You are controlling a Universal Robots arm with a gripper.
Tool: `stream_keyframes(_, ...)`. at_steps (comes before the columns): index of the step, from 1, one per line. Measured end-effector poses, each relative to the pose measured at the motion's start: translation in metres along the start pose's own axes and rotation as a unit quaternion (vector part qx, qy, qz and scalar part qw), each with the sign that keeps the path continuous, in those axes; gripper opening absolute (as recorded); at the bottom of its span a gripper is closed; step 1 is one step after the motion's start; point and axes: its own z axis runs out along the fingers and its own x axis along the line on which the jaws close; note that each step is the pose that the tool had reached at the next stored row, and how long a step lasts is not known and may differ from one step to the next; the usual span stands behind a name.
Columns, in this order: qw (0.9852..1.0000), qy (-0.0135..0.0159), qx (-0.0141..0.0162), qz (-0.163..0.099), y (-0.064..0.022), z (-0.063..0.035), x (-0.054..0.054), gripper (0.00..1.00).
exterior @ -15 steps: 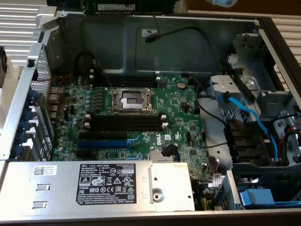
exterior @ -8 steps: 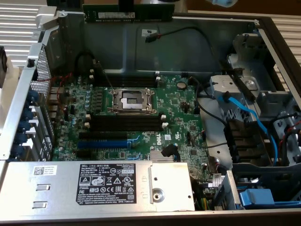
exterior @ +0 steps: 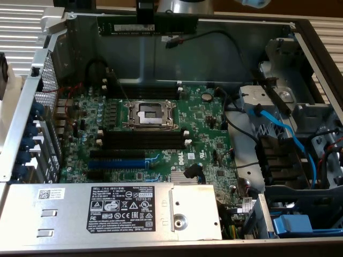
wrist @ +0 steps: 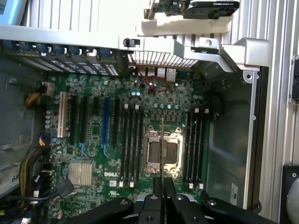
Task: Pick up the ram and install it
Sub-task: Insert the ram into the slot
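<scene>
- The gripper (exterior: 145, 19) was pinching the ram (exterior: 120, 28), its fingers pressed on the two flat faces near mid-length.
- In the exterior view, the ram sat at the top centre of the frame. Its long side was level across the rim of the case (exterior: 53, 24), and it was well apart from the motherboard (exterior: 206, 128) in the middle.
- In the wrist view, the ram (wrist: 162, 140) showed edge-on as a thin line running out from between the fingers (wrist: 156, 198). It crossed in front of the socket (wrist: 152, 154).
- The black slots (exterior: 142, 140) just below the socket in the exterior view looked bare, with white clips (exterior: 187, 142) at their ends. The ram was seated in none of them.
- Handling, as a judgement: the ram is probably very light, so weight is no worry. The board is thin and stiff and would likely crack rather than bend if twisted.
- The chips and the contact edge look fragile, and the smooth faces could slip in a loose pinch.
- The best hold is probably near the middle, high on the board, leaving the contact edge and both ends free. The present grip looked close to that.
</scene>
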Motion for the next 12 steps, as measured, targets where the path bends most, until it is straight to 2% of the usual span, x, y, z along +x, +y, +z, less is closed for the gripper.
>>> stream_keyframes(12, 1.0000, 0.0000, 0.0001, 0.002, -0.0007, 0.0219, -0.001, 0.12)
